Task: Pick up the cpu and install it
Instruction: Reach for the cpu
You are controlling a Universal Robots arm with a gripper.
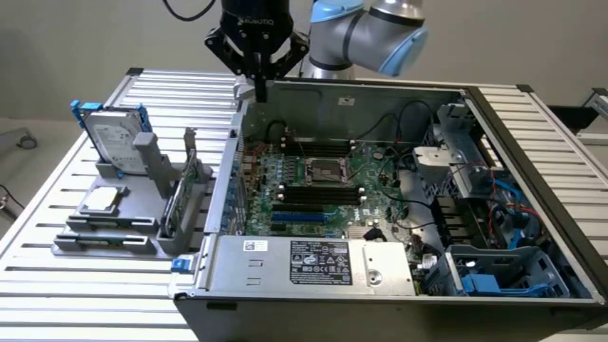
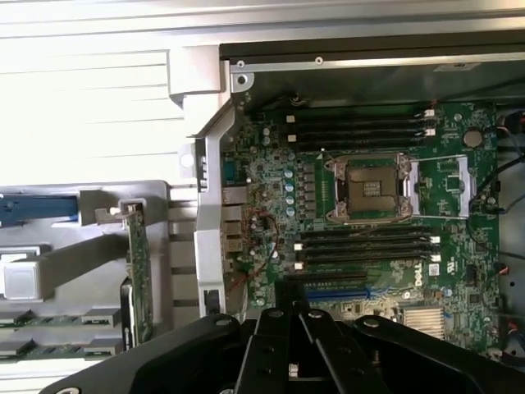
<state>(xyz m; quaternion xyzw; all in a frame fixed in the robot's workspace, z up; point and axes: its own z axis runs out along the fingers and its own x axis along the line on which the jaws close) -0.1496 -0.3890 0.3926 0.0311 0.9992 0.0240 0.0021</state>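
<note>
I see the cpu (image 1: 102,201) flat on the grey holder (image 1: 133,222), on the exterior view's left of the open case (image 1: 380,107). Socket (image 1: 328,171) mid-board. Further back, gripper (image 1: 259,89) over the case's rear wall, fingers pinched together on nothing, well apart from the cpu.

The robot arm (image 1: 366,32) is cut off by the top edge of the exterior view. The computer case (image 1: 380,317) loses its near right corner to the frame. The print on the power supply label (image 1: 321,261) is too small to read. In the wrist view the gripper (image 2: 291,308) body and the grey holder (image 2: 82,246) beside the case are both cropped.
</note>
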